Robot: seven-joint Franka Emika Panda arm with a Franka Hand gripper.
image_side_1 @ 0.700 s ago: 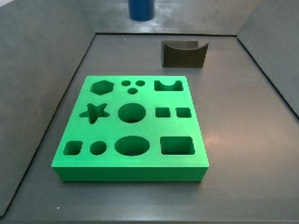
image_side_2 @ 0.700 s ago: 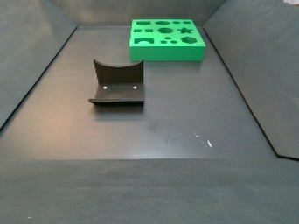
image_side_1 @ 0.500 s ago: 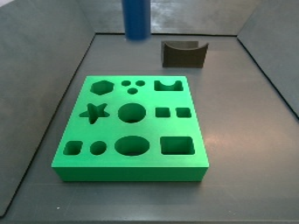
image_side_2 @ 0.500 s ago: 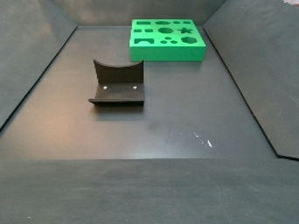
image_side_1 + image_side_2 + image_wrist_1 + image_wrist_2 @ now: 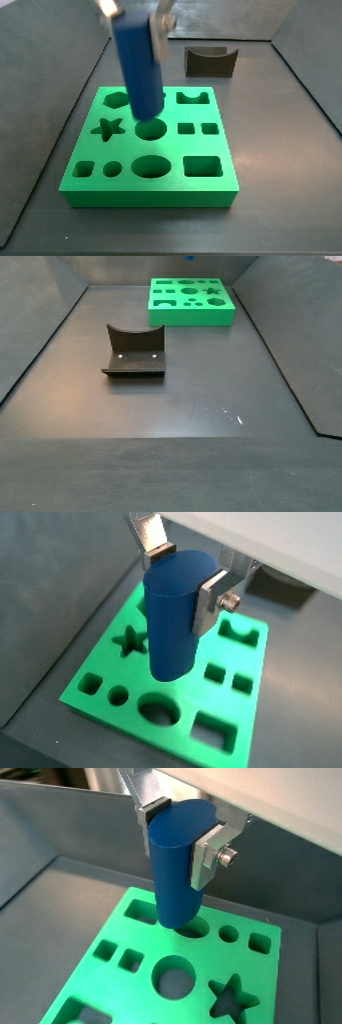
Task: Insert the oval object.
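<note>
Over the green block (image 5: 151, 150), you've swung the peg (image 5: 136, 68) in from the back wall in under a second, and it now hangs upright well above the middle holes. Your gripper (image 5: 186, 574) is clenched on its top end, so lining up with the oval hole looks next.

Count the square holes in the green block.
3 square holes: two small mid-right, one near-left corner. Gripper holds the tall blue oval peg over the block, possibly hiding others.
</note>
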